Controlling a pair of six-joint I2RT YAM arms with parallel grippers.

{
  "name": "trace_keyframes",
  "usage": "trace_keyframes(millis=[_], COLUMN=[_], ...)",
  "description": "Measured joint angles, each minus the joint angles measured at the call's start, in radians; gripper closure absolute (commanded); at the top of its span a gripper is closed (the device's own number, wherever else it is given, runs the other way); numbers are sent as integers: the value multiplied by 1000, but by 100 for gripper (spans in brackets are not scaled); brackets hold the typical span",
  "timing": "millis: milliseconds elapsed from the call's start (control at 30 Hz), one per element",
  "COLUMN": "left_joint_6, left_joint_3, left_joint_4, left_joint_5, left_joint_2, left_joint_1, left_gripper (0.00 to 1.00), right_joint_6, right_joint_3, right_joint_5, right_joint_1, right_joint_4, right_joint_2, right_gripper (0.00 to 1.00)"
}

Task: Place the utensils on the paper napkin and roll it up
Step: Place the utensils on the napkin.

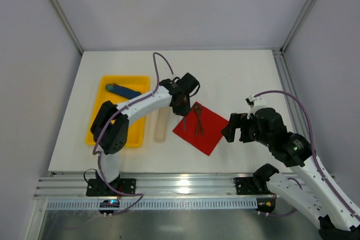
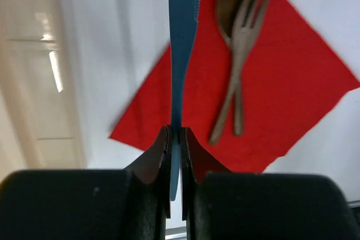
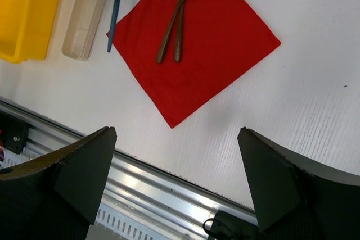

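Note:
The red paper napkin [image 1: 205, 130] lies flat as a diamond on the white table; it also shows in the left wrist view [image 2: 281, 99] and the right wrist view [image 3: 219, 43]. A brown wooden fork and spoon [image 1: 198, 119] lie crossed on its far-left part [image 2: 236, 66] [image 3: 174, 26]. My left gripper [image 1: 183, 108] [image 2: 175, 133] is shut on a thin blue serrated knife [image 2: 183, 43] [image 3: 114, 21], held over the napkin's left edge. My right gripper [image 1: 233, 128] [image 3: 175, 133] is open and empty, just right of the napkin.
A yellow tray [image 1: 101, 116] [image 3: 22, 21] at the left holds a blue stick with a teal end [image 1: 122, 90]. A pale translucent case [image 1: 161, 125] [image 2: 34, 82] [image 3: 84, 26] lies between tray and napkin. An aluminium rail [image 1: 180, 186] runs along the near edge.

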Motion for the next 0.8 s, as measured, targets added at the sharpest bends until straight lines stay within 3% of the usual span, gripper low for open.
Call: trace_keyframes(millis=[233,800], left_joint_6=[-71,-103], left_joint_3=[104,112], left_joint_4=[65,145], left_joint_5=[17,31], left_joint_2=[119,204], left_joint_1=[-77,-77], left_gripper=[100,96], right_joint_6=[0,0], right_joint_3=[0,0], right_joint_5=[-2,-19], right_joint_1=[0,0], right_joint_4=[0,1], right_joint_2=[-2,-9], right_gripper=[0,0])
